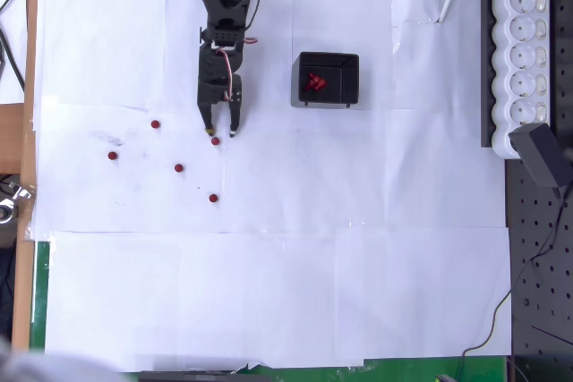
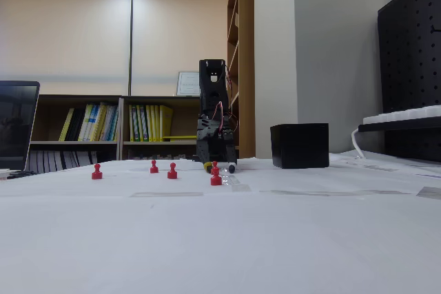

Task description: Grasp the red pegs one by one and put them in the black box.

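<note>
Hanging low over the white paper-covered surface (image 1: 269, 292), the jaws (image 1: 221, 131) stood parted and empty in the overhead view, their two tips pointing down the picture, one at about the left and one at the right of a narrow gap. The nearest red peg (image 1: 215, 140) lay just beyond that gap, a little toward the left tip and not yet between the tips, so the coming move looked to turn on a short advance forward with a slight shift to the left before closing. In the fixed view the same peg (image 2: 215, 166) appeared close in front of the jaws (image 2: 219, 168), partly overlapped by another peg (image 2: 216, 178) standing nearer the camera. Each peg stood upright, its long axis vertical, so a grasp from either side seemed equally workable. Four more pegs were scattered beyond the tips and off to the left in the overhead view, the farthest (image 1: 112, 156) well apart. The black box (image 1: 328, 80) sat to the right of the arm, behind the tips, with several red pegs (image 1: 314, 83) already inside.
</note>
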Controlling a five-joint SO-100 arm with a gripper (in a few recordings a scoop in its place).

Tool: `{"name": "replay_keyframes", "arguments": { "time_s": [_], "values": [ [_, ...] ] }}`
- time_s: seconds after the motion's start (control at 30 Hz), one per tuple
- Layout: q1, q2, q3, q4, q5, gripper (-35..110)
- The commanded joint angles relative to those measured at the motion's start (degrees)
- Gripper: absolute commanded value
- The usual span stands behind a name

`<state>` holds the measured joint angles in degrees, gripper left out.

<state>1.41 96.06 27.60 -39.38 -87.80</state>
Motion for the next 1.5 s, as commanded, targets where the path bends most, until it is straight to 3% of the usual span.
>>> {"name": "replay_keyframes", "arguments": {
  "time_s": [0.0, 0.5, 0.67, 0.9, 0.97, 1.0, 1.1, 1.2, 1.33, 1.47],
  "values": [
    [1.41, 1.67, 2.99, -0.88, -0.62, 14],
    [1.32, 3.08, 3.96, -0.53, -0.26, 14],
    [1.14, 3.08, 3.16, 0.09, -0.26, 1],
    [0.7, -0.62, 3.52, 5.8, -1.14, 0],
    [0.35, -5.62, 5.62, 15.21, -2.55, 0],
    [-0.09, -9.4, 8.44, 25.05, -3.69, 0],
    [-3.16, -19.78, 26.46, 70.49, -7.73, 0],
    [-11.69, -24.35, 45.26, 103.1, -15.03, 0],
    [-26.63, -19.78, 74.97, 130.87, -26.19, 0],
    [-38.06, -12.13, 95.98, 142.73, -32.87, 0]
  ]
}}
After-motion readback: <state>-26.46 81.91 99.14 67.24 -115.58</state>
